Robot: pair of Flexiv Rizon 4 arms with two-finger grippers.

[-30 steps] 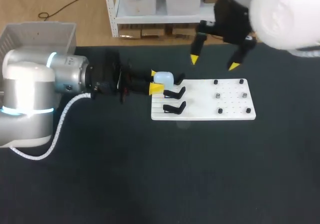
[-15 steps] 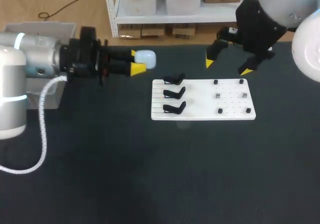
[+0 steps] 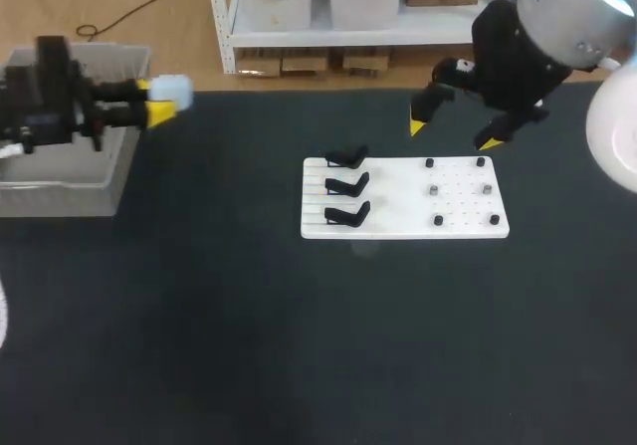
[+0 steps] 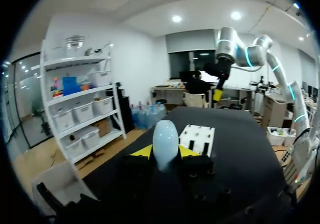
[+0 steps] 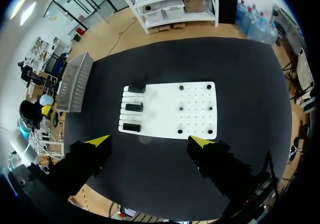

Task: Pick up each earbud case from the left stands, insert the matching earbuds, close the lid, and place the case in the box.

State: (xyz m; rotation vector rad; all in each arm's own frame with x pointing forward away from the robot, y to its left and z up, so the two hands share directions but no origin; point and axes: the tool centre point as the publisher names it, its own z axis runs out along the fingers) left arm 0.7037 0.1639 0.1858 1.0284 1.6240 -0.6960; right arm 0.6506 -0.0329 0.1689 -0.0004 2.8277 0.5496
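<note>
A pale blue earbud case (image 3: 173,91) is held in the air by my left gripper (image 3: 154,101), shut on it just past the right rim of the grey box (image 3: 70,171). In the left wrist view the case (image 4: 165,143) stands up between the yellow tips of the left gripper (image 4: 165,154). Three black stands (image 3: 345,184) on the white board (image 3: 398,204) carry nothing. My right gripper (image 3: 454,134) hangs open above the board's far edge. In its own view the right gripper (image 5: 149,142) is spread wide over the board (image 5: 165,115), with nothing between its tips.
Small dark pegs (image 3: 436,190) dot the right half of the board. The grey box (image 5: 72,83) stands at the table's far left edge. The board (image 4: 197,138) lies ahead of the left gripper on the black table top.
My left arm has lifted the case off the top stand and carried it far to the left, to the box's rim. The right gripper drifted to the right and then stayed.
</note>
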